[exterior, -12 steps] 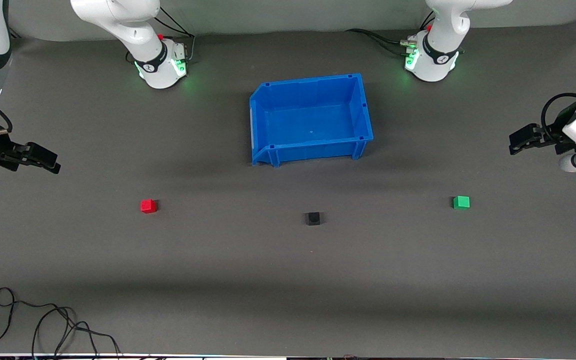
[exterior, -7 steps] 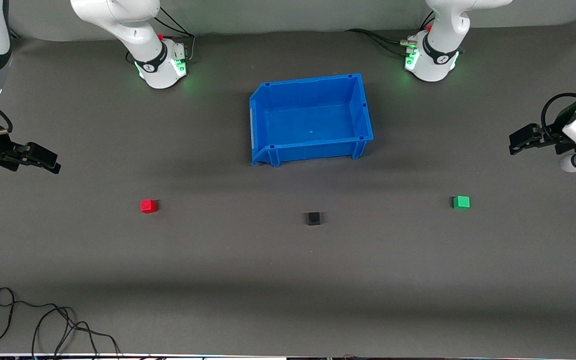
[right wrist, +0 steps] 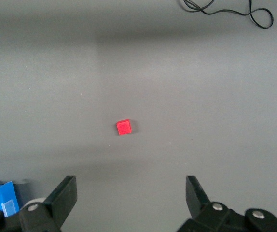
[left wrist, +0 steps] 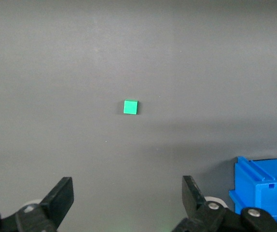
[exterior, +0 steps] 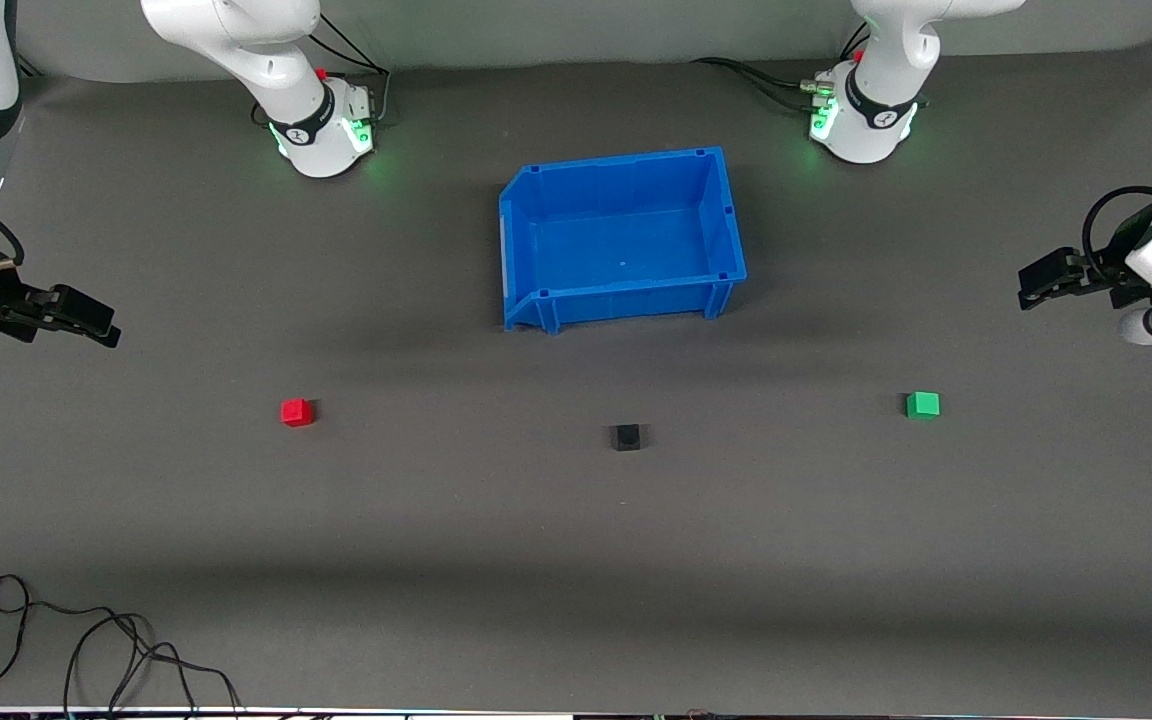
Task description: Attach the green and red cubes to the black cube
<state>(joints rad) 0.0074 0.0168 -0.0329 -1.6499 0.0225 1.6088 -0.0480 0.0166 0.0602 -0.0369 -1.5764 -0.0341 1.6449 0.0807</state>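
The red cube (exterior: 297, 412), black cube (exterior: 624, 437) and green cube (exterior: 922, 404) lie well apart on the table (exterior: 576, 520). The left gripper (exterior: 1034, 283) and right gripper (exterior: 96, 322) hover wide open and empty at the table's ends.

A robotics lab: two bench-mounted white arms (exterior: 266, 60) on a grey-covered table (exterior: 576, 560), cables (exterior: 86, 640) trailing.

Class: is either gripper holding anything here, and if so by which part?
Nothing is held. The left gripper and right gripper are both open and empty; the green cube, red cube and black cube lie untouched.
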